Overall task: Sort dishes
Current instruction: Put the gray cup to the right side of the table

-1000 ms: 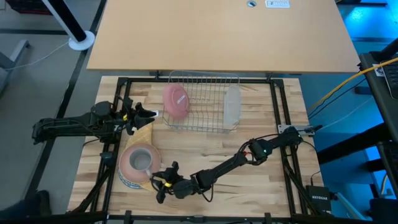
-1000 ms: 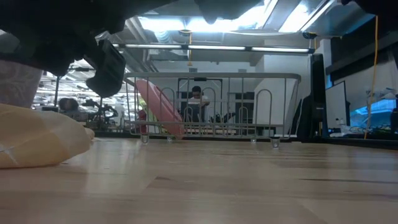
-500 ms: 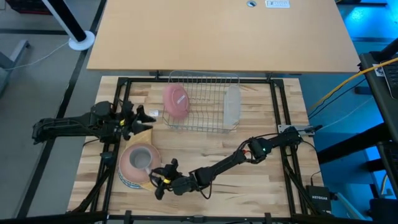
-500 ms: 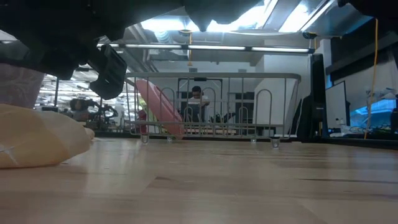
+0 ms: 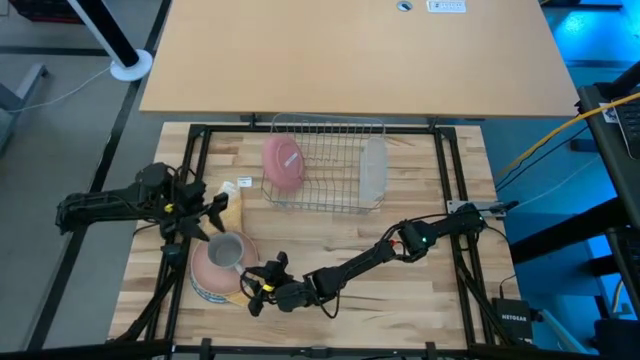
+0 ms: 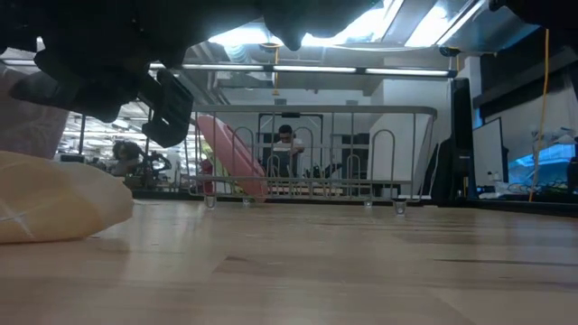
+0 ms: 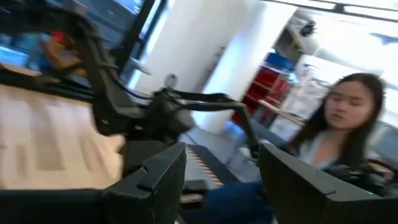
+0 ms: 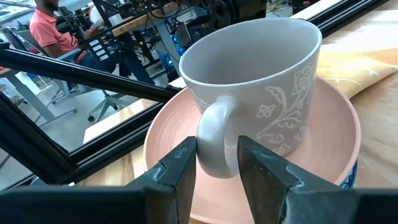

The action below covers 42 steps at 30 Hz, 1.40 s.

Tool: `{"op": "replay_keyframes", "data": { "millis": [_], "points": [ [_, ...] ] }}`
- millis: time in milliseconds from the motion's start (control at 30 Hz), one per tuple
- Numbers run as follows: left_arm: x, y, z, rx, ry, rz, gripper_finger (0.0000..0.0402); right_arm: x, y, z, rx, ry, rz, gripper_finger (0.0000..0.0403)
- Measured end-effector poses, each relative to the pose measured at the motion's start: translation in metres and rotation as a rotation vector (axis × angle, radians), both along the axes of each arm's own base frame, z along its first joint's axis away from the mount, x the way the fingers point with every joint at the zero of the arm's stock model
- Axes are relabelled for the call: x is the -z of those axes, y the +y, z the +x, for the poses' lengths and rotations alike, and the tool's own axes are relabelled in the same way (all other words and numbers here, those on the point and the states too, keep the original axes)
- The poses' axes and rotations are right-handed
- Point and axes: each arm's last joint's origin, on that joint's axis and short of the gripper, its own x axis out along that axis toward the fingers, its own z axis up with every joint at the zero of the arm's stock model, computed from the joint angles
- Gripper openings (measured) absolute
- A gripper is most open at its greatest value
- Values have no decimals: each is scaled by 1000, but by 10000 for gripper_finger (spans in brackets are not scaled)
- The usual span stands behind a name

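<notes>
A small grey mug [image 5: 228, 250] stands upright on a pink plate [image 5: 206, 262] at the table's near left. That plate lies on a plate with a blue-patterned rim [image 5: 208, 292]. My right gripper [image 5: 254, 289] is at the mug's handle, level with it and part open around it. My left gripper [image 5: 211, 213] is open and empty, just beyond the stack, over a yellow-tan cloth [image 5: 233, 206]. Another pink plate [image 5: 283, 163] stands on edge in the silver wire rack [image 5: 330, 190]. My right gripper has the mug's handle [image 8: 216, 132] between its two open fingers [image 8: 178, 167], one on each side of the loop. The fingers come in nearly level from the table's right side. The mug stands upright with its base on the pink plate [image 8: 323, 134].
A pale dish [image 5: 373, 168] stands on edge at the rack's right end. The black frame rail [image 5: 168, 250] runs along the table's left edge beside the stack. Bare wood [image 5: 390, 250] lies between the rack and the near edge. A person [image 7: 339, 124] shows beyond the table.
My left gripper has drawn back toward the table's left and near edges and has turned, so that it now points toward the mug. It stays open. My right gripper and the mug have kept their place.
</notes>
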Motion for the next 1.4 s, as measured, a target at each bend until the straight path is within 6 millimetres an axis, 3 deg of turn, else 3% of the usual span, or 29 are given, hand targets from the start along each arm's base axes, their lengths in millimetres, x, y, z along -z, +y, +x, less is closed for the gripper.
{"op": "replay_keyframes", "data": {
  "millis": [200, 367, 467, 567, 800, 867, 1100, 1400],
  "points": [
    [-21, -3, -15, 58, 74, -61, 170, 0, 0, 0, 0, 1, 0, 122],
    [-50, -7, -36, 47, 96, -8, 128, 0, 0, 0, -1, 1, -1, 122],
    [-57, -8, -52, -14, 201, 22, 101, 0, 0, 0, -1, 1, -1, 122],
    [-53, -8, -68, -118, 380, 67, 75, 0, 0, 0, -1, 1, -1, 122],
    [-20, -7, -93, -300, 883, 55, 24, 0, 0, 0, -10, 0, 2, 122],
    [-12, -7, -94, -321, 974, 37, 11, 0, 1, 0, -26, 2, 5, 122],
    [-14, -5, -84, -340, 1024, 23, 1, 0, 3, 0, -82, 7, 17, 122],
    [-13, -1, -51, -293, 1224, 65, 1, 0, 2, 1, -85, 7, 18, 122]
  ]
}}
